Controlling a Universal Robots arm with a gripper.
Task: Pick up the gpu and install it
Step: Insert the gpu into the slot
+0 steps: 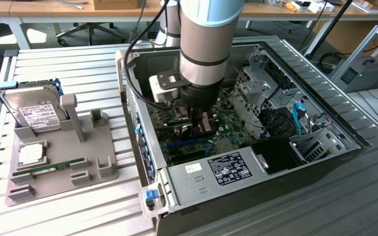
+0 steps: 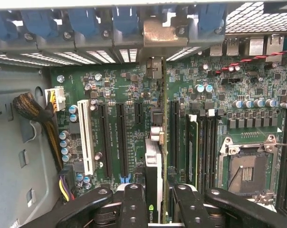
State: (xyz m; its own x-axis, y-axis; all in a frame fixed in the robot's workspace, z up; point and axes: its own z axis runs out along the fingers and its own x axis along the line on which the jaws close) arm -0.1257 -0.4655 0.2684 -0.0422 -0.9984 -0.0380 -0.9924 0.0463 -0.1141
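Well apart from the gripper, a hard drive stands on a grey rack; beside it, perhaps a processor.

We find the computer case open on top. Inside, the drive cage and power supply hem in the motherboard. The gripper clamps the gpu edge-on over it. Bare black slots lie on one side, and a memory stick stands close on the other. A cable bundle crowds the case wall.
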